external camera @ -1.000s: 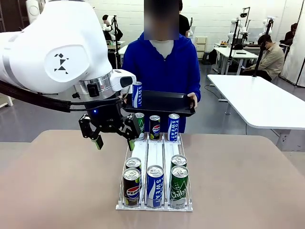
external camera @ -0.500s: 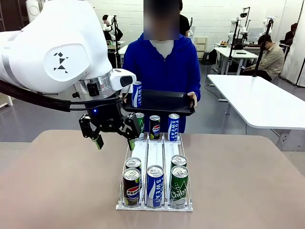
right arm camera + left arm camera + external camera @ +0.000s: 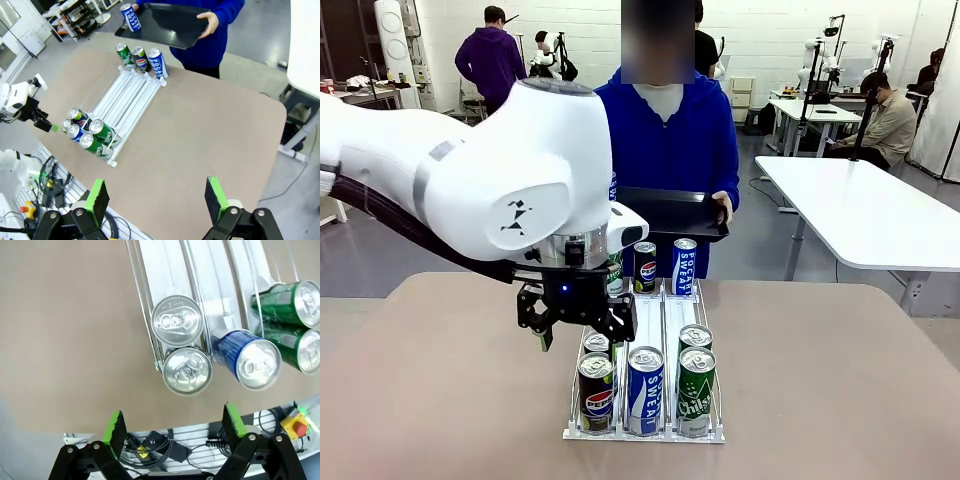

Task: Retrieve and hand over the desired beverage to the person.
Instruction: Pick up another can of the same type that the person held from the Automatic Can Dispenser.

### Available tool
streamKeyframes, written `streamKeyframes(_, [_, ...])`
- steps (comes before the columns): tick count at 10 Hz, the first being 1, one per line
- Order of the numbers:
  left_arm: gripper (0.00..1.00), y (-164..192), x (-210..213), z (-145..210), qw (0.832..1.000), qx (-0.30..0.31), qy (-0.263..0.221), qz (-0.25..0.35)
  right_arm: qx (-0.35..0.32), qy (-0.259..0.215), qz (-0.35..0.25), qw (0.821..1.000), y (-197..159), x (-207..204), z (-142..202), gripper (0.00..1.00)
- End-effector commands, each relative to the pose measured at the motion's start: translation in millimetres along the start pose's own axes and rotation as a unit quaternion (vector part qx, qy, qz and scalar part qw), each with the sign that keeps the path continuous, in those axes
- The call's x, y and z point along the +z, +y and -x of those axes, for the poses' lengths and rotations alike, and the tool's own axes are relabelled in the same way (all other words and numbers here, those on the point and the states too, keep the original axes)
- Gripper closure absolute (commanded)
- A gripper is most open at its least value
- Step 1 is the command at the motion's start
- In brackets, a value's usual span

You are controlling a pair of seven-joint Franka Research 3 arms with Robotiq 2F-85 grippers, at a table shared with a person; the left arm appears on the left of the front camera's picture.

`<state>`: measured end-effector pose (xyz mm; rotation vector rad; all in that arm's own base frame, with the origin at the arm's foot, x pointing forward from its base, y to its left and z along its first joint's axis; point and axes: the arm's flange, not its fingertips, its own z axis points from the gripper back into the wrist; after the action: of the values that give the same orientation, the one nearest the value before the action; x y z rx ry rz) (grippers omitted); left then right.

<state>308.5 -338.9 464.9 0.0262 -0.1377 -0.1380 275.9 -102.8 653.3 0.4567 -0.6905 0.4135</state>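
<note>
Front view: we see left gripper spread, empty, above cans at 7 o'clock of rack; person at 12 o'clock holds tray. Right gripper spread too.

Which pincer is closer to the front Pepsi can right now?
Left. The left pincer hovers open just above the Pepsi can; the right pincer hangs high over the table, far from the rack.

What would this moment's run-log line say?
left gripper: open, above the near cans in the rack | right gripper: open, high over table | person: holds tray with one blue can
</note>
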Motion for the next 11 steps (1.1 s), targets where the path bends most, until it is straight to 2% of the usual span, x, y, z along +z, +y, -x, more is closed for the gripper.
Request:
streamKeyframes(1, [0.00, 2, -11, -12, 1.000, 0.017, -0.005, -0.004, 0.003, -0.003, -0.009, 1.000, -1, -1, 0, 0.00])
streamKeyframes(4, [0.00, 0, -28, -16, 0.999, 0.035, -0.003, 0.018, 0.003, -0.003, -0.009, 1.000, -1, -1, 0, 0.00])
streamKeyframes(11, [0.00, -7, -44, -21, 0.998, 0.057, 0.012, 0.011, 0.003, -0.003, -0.009, 1.000, -1, -1, 0, 0.00])
